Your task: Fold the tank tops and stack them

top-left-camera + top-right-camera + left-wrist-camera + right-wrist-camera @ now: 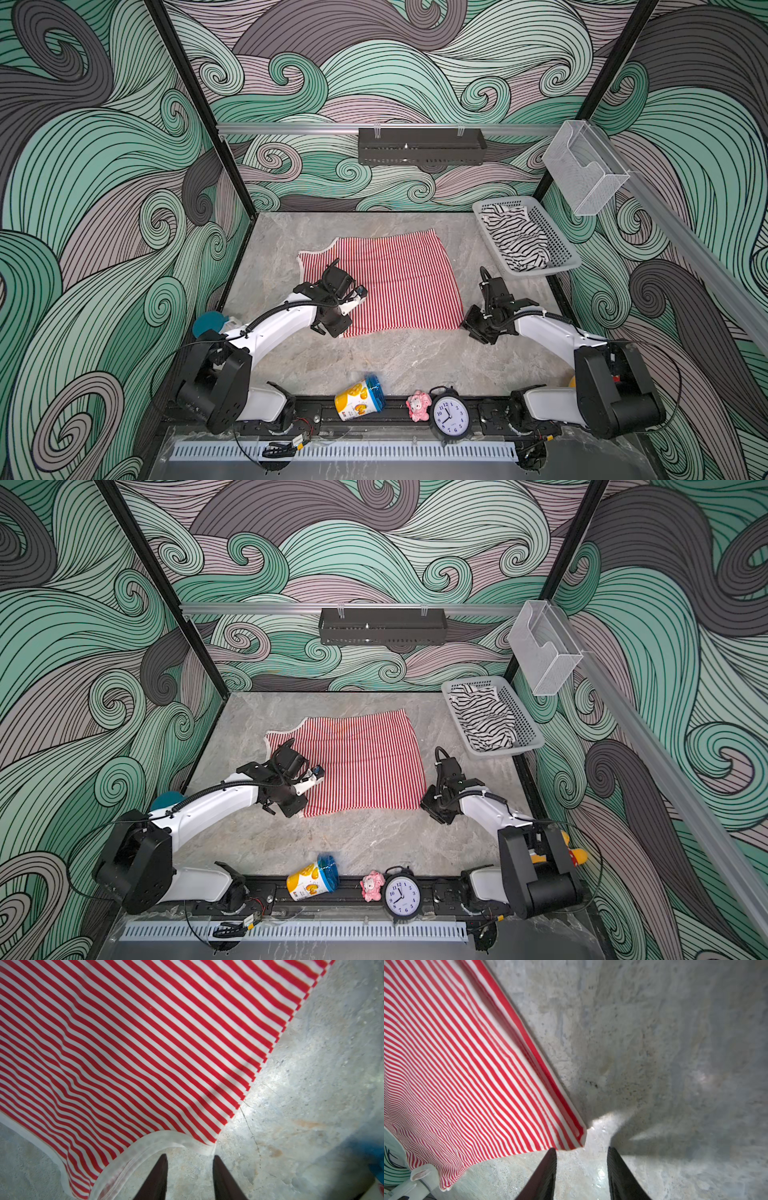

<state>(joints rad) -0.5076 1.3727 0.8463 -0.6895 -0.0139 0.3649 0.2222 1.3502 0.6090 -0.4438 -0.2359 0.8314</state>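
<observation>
**Item position.** The red-and-white tank top [386, 282] lies spread flat on the table [395, 361], just beside the basket [544, 272]. Its hem is toward the basket and its cream trim [145, 1147] is away from it. The black-and-white tank top [515, 241] lies crumpled inside the basket.

**Handling (judged).** Both tops are light, limp knit.
- Lifted by one point, the cloth will likely sag, stretch and drag along the table.
- It is unlikely to keep a crease unaided.
- Take hold at the bound edges and corners: the hem corner [582, 1132] near the basket's front end, and the trimmed edge on the side away from the basket.
- Pinch all layers together.

**Claws.**
- The left gripper [190, 1156] has its jaws partly apart and empty. It sits over bare table just off the cream trim, at the corner farthest from the basket.
- The right gripper [581, 1149] has its jaws partly apart and empty, with its tips just short of the hem corner.

**Clearances.**
- Open table runs from the top's near edge toward the arm bases, away from the basket.
- A cup [359, 397], a plush toy [419, 405] and a clock [451, 415] line that border, well apart from the basket.
- The basket wall limits any sweep on the hem side
</observation>
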